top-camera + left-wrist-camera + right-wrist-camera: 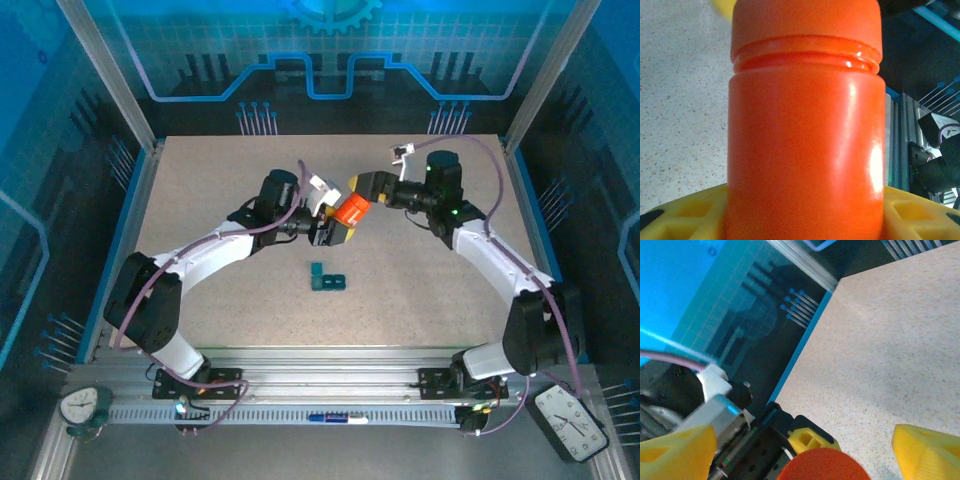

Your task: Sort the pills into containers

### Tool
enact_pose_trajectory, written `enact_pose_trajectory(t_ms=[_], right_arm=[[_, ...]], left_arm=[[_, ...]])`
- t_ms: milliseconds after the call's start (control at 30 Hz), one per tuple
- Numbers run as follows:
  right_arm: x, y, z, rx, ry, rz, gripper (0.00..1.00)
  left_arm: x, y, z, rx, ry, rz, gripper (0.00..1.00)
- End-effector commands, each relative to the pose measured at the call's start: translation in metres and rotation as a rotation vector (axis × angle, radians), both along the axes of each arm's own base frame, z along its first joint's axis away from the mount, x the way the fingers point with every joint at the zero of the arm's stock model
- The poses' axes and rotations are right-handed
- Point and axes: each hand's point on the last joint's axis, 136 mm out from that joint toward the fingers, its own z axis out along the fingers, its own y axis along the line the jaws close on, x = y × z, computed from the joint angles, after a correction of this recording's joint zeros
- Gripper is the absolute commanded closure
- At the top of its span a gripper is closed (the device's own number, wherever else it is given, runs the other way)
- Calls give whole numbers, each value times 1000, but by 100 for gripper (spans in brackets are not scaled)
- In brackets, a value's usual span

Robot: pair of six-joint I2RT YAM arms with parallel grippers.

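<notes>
The surface [210, 190] is carrying almost nothing, and the work is looking to be at its beginning. The bottle [351, 211] is hanging in the air over the middle of the surface, tilted, between the two arms. Its cap [805, 25] is sitting on it, so I am judging that no pills are coming out yet. The containers [327, 281] are lying on the surface a little nearer to the arm bases than the bottle, apart from both grippers. I am not seeing any pills in the cells, but they are too small to tell for sure. So opening, pouring and sorting are all remaining.

The left gripper [335, 230] is holding the bottle: its jaws are pressing on the lower body from both sides, about half open. The right gripper [366, 188] is standing at the cap end with its jaws spread wide. The cap is lying between them, and they are not appearing to touch it.
</notes>
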Motion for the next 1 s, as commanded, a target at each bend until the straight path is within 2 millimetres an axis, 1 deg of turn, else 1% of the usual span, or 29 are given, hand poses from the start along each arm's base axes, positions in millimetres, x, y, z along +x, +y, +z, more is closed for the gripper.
enact_pose_trajectory(t_ms=[0, 33, 133, 233, 533, 733, 833, 967], right_arm=[[-2, -24, 6, -58, 114, -188, 8], [-3, -31, -1, -77, 167, -237, 8], [-4, -41, -8, -98, 225, -317, 8], [-2, -44, -13, -115, 238, -344, 8], [1, -21, -29, -98, 280, -282, 8], [3, -5, -32, -91, 282, -244, 11], [4, 0, -34, -87, 286, -236, 14], [5, 4, -36, -79, 293, -225, 21]], left_arm=[[7, 2, 6, 43, -84, 26, 100], [9, 4, 3, 66, -106, 43, 100], [17, 9, -4, 126, -170, 94, 100], [22, 11, -7, 151, -206, 120, 100], [24, 5, -7, 159, -214, 107, 100], [23, 1, -9, 159, -211, 95, 100], [24, -1, -8, 158, -213, 93, 100], [22, -2, -6, 154, -216, 87, 100]])
